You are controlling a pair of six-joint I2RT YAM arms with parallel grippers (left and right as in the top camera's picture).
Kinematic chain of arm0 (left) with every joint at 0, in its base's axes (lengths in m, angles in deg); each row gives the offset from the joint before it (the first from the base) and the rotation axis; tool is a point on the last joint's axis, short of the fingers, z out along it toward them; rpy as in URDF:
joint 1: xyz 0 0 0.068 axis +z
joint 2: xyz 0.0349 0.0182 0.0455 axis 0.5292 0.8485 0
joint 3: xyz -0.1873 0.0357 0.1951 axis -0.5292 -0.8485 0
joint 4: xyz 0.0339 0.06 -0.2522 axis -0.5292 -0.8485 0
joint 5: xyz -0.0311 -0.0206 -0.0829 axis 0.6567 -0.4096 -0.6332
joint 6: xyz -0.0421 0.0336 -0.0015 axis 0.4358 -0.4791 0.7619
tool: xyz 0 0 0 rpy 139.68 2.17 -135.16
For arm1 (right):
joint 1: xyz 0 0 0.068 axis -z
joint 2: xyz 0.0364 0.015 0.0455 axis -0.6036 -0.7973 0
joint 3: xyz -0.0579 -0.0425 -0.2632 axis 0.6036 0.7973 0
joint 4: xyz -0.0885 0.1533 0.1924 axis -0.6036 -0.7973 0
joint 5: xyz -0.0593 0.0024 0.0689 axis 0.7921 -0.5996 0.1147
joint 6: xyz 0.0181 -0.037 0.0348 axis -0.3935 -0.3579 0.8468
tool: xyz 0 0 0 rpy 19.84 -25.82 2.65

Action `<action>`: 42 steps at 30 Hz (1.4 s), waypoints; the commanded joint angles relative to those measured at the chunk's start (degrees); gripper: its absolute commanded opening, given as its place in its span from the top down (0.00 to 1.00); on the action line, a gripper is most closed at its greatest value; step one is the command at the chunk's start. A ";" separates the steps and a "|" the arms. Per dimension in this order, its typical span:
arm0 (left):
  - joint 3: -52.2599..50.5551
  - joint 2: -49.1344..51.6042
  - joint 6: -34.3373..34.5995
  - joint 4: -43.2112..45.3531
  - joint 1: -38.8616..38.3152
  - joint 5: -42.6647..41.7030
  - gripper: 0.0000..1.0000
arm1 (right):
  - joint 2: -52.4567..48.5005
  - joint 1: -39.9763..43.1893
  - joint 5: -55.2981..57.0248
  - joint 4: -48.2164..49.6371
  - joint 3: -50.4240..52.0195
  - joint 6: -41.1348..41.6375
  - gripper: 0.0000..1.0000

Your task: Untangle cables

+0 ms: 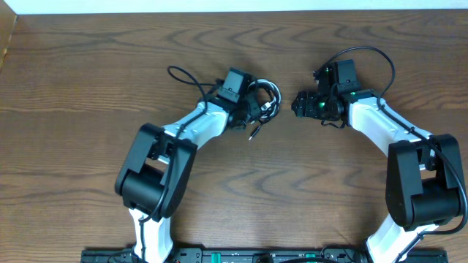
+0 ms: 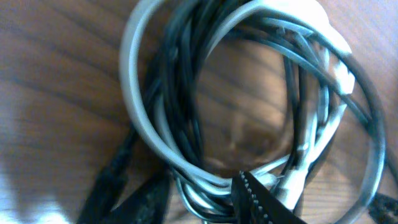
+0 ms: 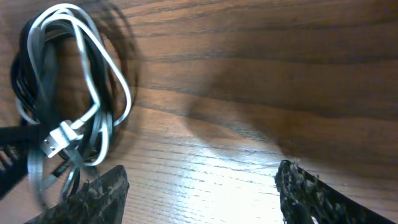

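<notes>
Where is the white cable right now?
Mid-table in the overhead view, the white cable is coiled up with the black cable at the left pincer, with the right pincer just across from it.

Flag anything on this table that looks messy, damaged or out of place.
Only the tangle stands out: the white cable and black cable are wound through each other in one coil at the tip of the left claw. A white plug pokes out of the bundle. No damage or spill shows.
</notes>
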 commanded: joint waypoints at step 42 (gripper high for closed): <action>0.28 -11.78 -18.21 4.52 1.40 -9.33 0.93 | 3.69 -2.27 -8.48 0.11 -4.55 5.31 0.32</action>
